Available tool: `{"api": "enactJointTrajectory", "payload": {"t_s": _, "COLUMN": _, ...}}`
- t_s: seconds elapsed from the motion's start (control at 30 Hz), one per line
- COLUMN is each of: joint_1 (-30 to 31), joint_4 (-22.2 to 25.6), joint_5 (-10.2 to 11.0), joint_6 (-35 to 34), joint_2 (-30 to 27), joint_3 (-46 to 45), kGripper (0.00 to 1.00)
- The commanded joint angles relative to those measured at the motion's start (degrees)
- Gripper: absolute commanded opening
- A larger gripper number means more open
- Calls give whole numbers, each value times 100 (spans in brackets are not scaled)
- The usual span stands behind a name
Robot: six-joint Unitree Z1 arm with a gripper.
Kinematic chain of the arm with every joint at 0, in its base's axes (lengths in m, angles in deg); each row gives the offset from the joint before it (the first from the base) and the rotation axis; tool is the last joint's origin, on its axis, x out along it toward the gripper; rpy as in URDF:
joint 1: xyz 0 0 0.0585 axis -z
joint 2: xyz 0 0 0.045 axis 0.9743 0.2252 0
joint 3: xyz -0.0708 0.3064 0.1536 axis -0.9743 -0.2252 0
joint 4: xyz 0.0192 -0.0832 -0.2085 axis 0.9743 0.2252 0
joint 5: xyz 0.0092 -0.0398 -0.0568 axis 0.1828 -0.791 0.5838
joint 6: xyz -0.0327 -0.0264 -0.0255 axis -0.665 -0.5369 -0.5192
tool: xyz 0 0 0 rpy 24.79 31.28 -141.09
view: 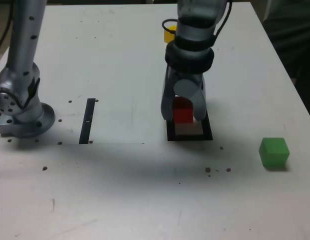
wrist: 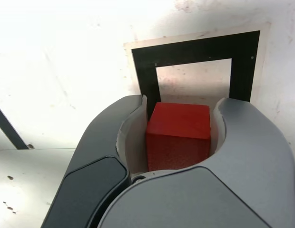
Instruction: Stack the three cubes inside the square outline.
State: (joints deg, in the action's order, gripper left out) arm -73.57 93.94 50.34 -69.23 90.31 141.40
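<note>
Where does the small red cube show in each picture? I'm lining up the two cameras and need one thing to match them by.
Exterior view: the small red cube sits centre, between the grey claw jaws, over the far edge of the black square outline.
Wrist view: the cube fills the lower centre, gripped on both sides.
Shared landmark: the outline, right by the cube in both.

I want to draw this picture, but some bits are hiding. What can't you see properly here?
- Yellow cube: exterior view, partly hidden behind the arm.
- Red cube: its underside is out of sight in both views, so whether it touches the square outline cannot be told.
- Square outline: wrist view, near side blocked by the pincer.
- Green cube: not visible in the wrist view.
</note>
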Motion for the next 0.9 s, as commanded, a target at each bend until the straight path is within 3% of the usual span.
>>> {"api": "enactJointTrajectory", "payload": {"t_s": 0.0, "joint_1": 6, "joint_4": -27, "joint_5": -22, "joint_6": -10, "joint_2": 50, "joint_3": 35, "kGripper": 33}}
{"api": "enactJointTrajectory", "payload": {"t_s": 0.5, "joint_1": -154, "joint_4": -155, "joint_5": -46, "joint_6": 27, "joint_2": 262, "joint_3": 17, "kGripper": 34}}
{"api": "enactJointTrajectory", "payload": {"t_s": 0.63, "joint_1": -206, "joint_4": -194, "joint_5": -43, "joint_6": 44, "joint_2": 303, "joint_3": 3, "kGripper": 47}}
{"api": "enactJointTrajectory", "payload": {"t_s": 0.87, "joint_1": -250, "joint_4": -332, "joint_5": -34, "joint_6": 97, "joint_2": 319, "joint_3": -76, "kGripper": 91}}
